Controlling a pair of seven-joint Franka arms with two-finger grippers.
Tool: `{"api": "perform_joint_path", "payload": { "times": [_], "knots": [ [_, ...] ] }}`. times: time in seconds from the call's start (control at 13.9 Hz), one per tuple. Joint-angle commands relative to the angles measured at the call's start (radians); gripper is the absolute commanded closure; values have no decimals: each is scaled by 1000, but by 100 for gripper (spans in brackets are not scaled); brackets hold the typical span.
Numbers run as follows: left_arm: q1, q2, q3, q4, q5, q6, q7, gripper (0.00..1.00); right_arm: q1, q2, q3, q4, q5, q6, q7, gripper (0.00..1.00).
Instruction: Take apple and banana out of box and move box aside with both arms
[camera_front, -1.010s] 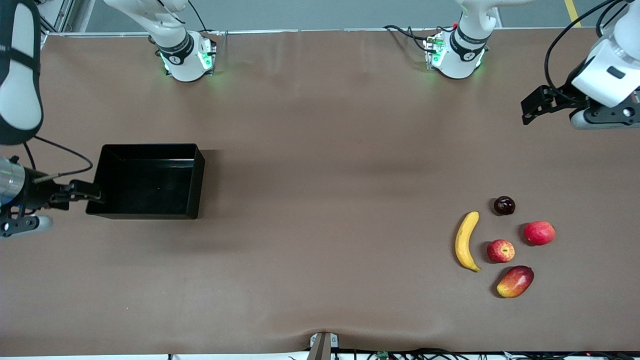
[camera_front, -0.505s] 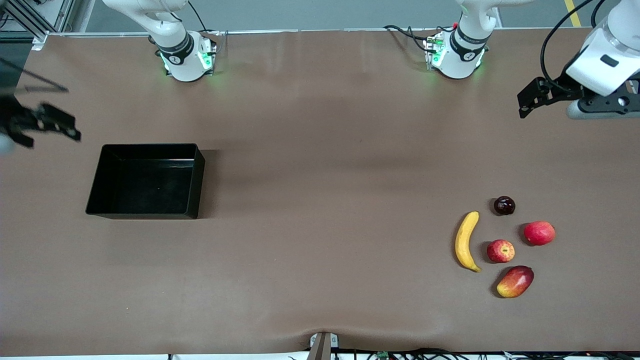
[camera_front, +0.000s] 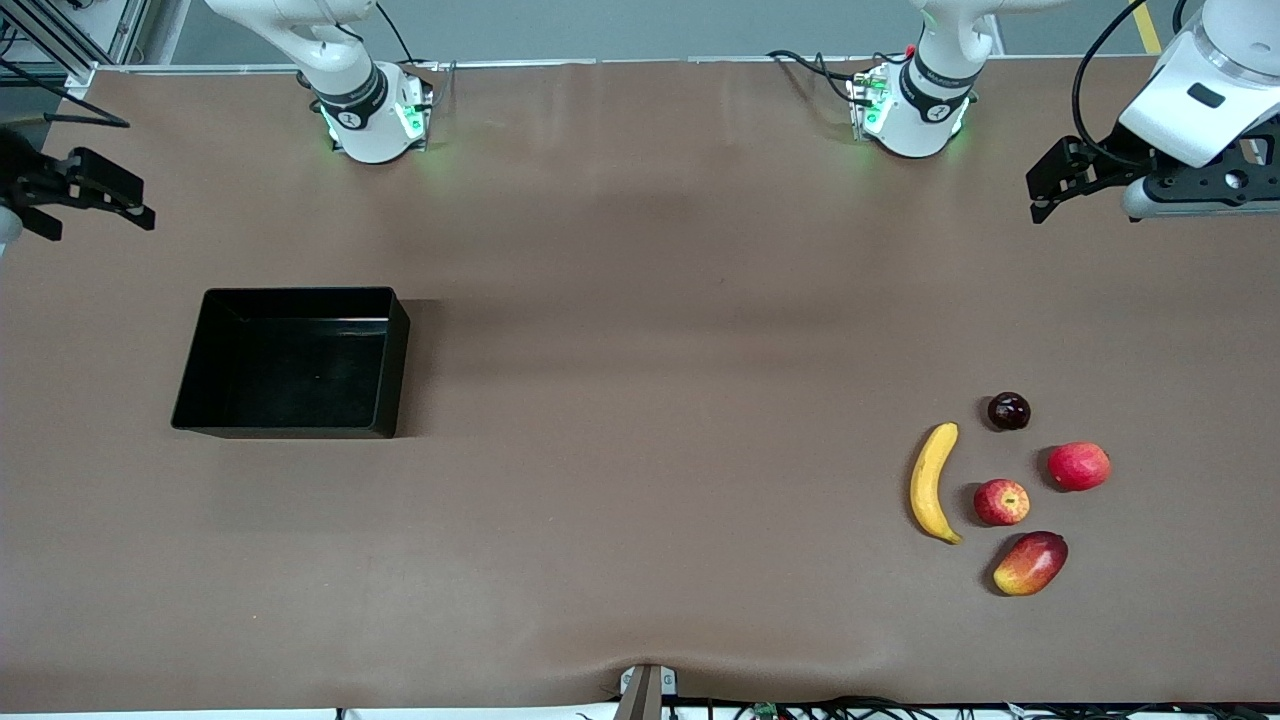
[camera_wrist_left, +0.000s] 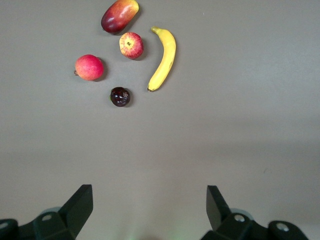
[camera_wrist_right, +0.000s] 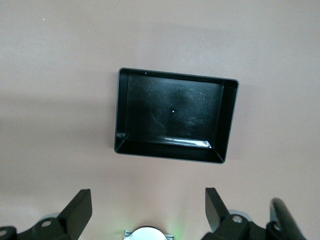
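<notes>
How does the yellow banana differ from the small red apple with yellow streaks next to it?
The long curved yellow banana is slender and plain yellow; the small round red apple with yellow streaks is compact and shows a stem dimple. The banana is much longer than the apple. Both lie untouched on the brown table, side by side, outside the box.

A dark plum (camera_front: 1009, 411), a pinkish-red fruit (camera_front: 1079, 466) and a mango (camera_front: 1031, 563) are lying on the brown table (camera_front: 640, 400).
</notes>
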Motion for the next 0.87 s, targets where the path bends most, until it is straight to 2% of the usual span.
{"api": "perform_joint_path", "payload": {
  "times": [0.0,0.22,0.79],
  "knots": [
    [6,-16,-3,-6,-3,3,-4,0,-4,-23,12,-12,-7,7,21,0],
    [7,-10,0,15,-3,3,-4,0,-8,-18,9,-7,40,22,21,0],
    [15,-8,8,28,-12,-13,4,0,-11,-18,8,-2,36,16,20,0]
  ]
}}
